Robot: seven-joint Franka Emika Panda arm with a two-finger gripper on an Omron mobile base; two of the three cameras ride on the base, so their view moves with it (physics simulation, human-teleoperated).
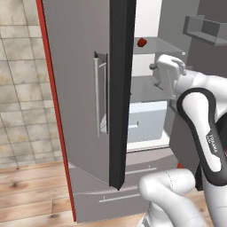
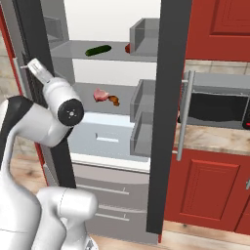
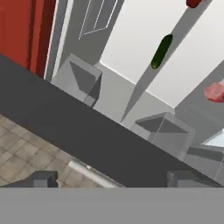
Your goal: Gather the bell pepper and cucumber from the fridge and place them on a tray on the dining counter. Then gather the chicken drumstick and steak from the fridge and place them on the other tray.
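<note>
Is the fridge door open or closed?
Open. The fridge shows its white inside, with the cucumber on the top shelf and the steak on the shelf below.

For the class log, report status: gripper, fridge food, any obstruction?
Gripper open, empty. Cucumber and bell pepper on upper shelf, untouched. Fridge door edge crosses in front of fingers.

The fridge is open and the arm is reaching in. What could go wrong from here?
The open gripper sits close to the dark edge of the fridge door, so the arm might bump it on the way in.

The cucumber is round and lies on a glass shelf; a nudge could roll it away.

The bell pepper sits partly behind a door bin in the right base view, so reaching it may be awkward.
</note>
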